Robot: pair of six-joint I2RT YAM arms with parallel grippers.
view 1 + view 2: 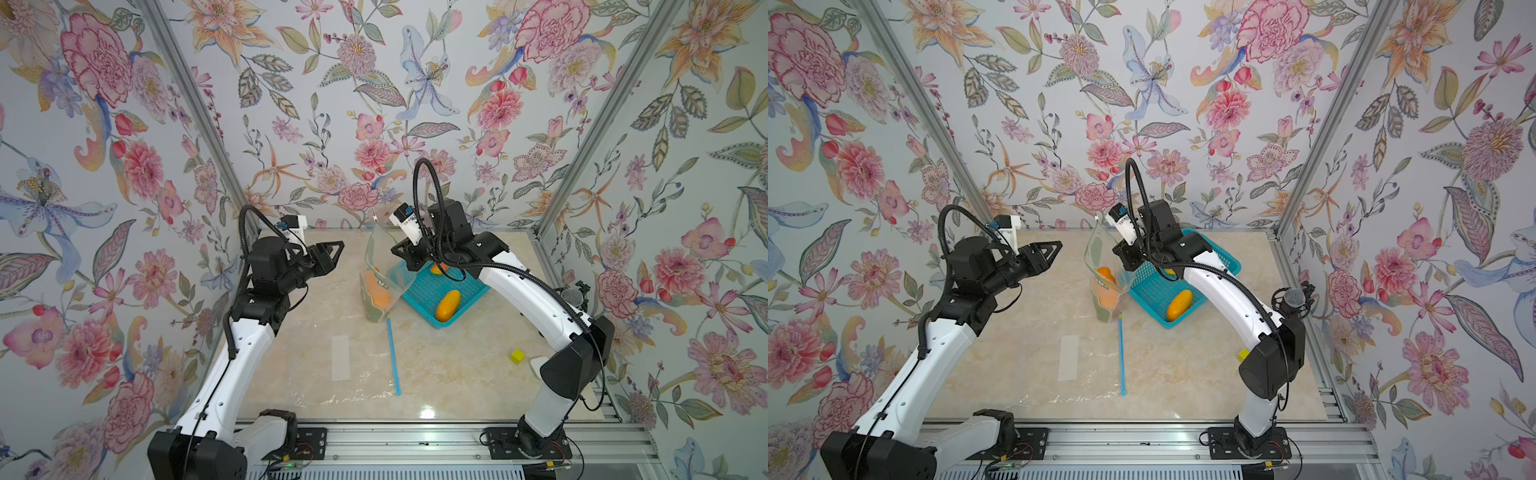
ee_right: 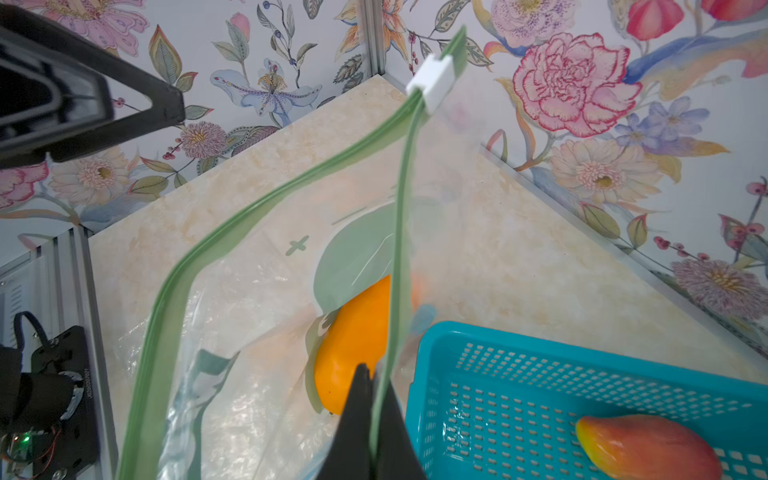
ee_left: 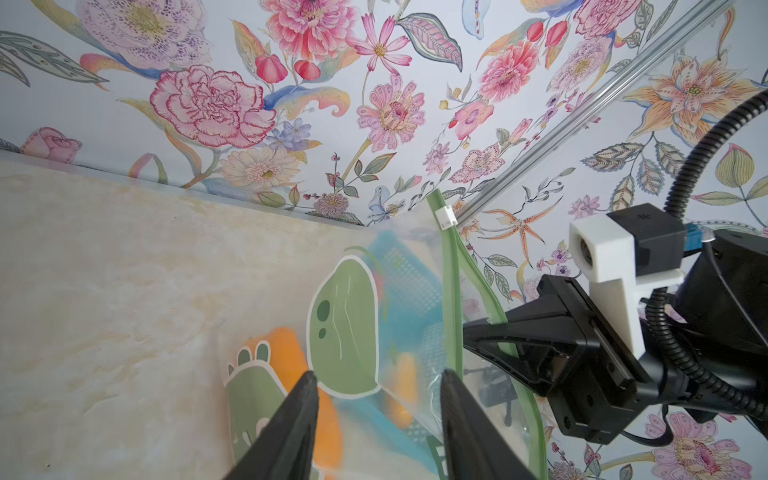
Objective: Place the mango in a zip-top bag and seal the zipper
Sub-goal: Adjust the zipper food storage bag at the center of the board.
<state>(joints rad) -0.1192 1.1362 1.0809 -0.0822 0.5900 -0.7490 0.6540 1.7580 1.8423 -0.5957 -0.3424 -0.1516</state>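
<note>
1. Left gripper (image 3: 376, 384): black, two pointed fingers standing apart with nothing between them. It hangs above the table, tips aimed at the standing bag and not touching it.
2. Flat clear plastic bag (image 1: 365, 374) with a blue zipper strip (image 1: 392, 353): lies on the cream marble-pattern tabletop (image 1: 457, 374), below both grippers and toward the robot's base. Neither gripper touches it.
3. clear zip-top bag (image 1: 376, 266), soft plastic with a green zipper track and green printed shapes: stands upright between the two grippers, mouth open. A white slider (image 2: 432, 83) sits at the track's far end.
4. Orange mango (image 2: 353, 353): inside that bag, at its bottom, below the right gripper's fingertips.
5. Right gripper (image 2: 374, 390): fingers pressed together on one lip of the green track.
6. Teal perforated plastic basket (image 1: 428, 286): under the right gripper, just beside the bag. It holds a yellow-orange mango (image 1: 448, 305) and a red-orange mango (image 2: 644, 444).
7. Small yellow cube (image 1: 517, 356): well apart from the right gripper.
</note>
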